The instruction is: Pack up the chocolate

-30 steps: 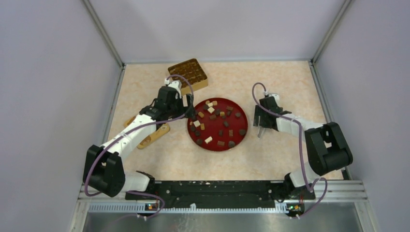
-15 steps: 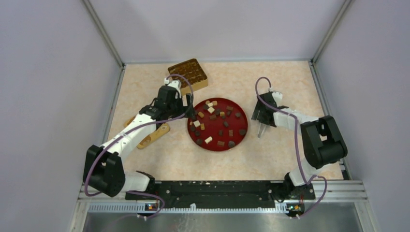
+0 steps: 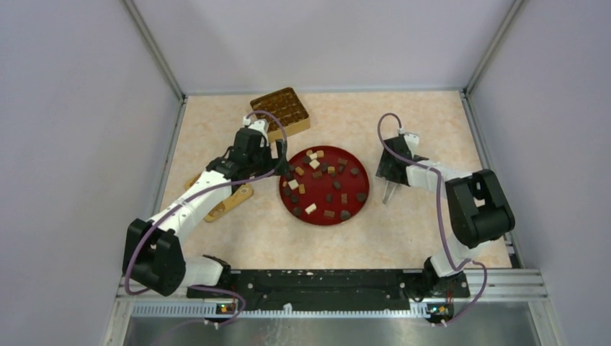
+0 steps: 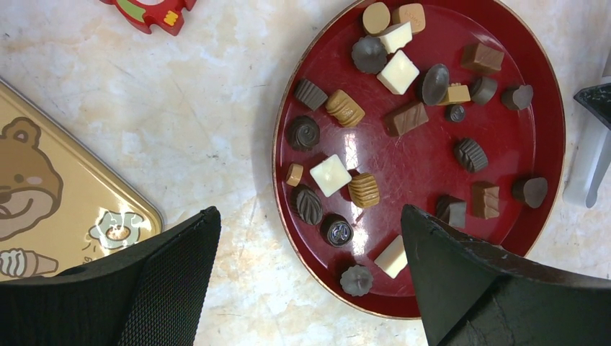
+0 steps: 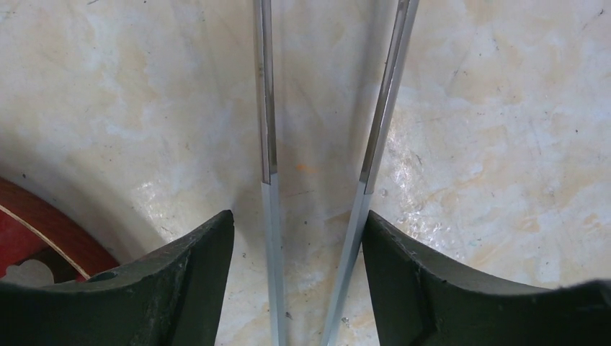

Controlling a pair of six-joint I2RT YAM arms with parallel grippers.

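Observation:
The chocolate (image 3: 315, 164), several dark lumps and tan or white cubes, lies spread on a round red plate (image 3: 360, 184). The left wrist view shows the pieces (image 4: 398, 72) and the plate (image 4: 533, 144) from above. My left gripper (image 3: 282, 167) hangs open and empty over the plate's left rim (image 4: 308, 216). My right gripper (image 3: 391, 173) is just right of the plate, its jaws apart around metal tongs (image 3: 387, 193). In the right wrist view the tongs (image 5: 266, 108) run between the jaws (image 5: 297, 216). The right blade touches the right finger and the left blade is apart from the left finger.
A gold compartment tray (image 3: 281, 109) sits behind the plate at the far left. The bear-printed tan lid (image 4: 58, 194) lies left of the plate, under my left arm (image 3: 223, 198). A red-and-white item (image 4: 148, 9) lies near it. Walls close in the table's sides.
My right arm has folded its elbow in and the right gripper has shifted slightly away over the tongs. The left arm and the chocolate have not moved.

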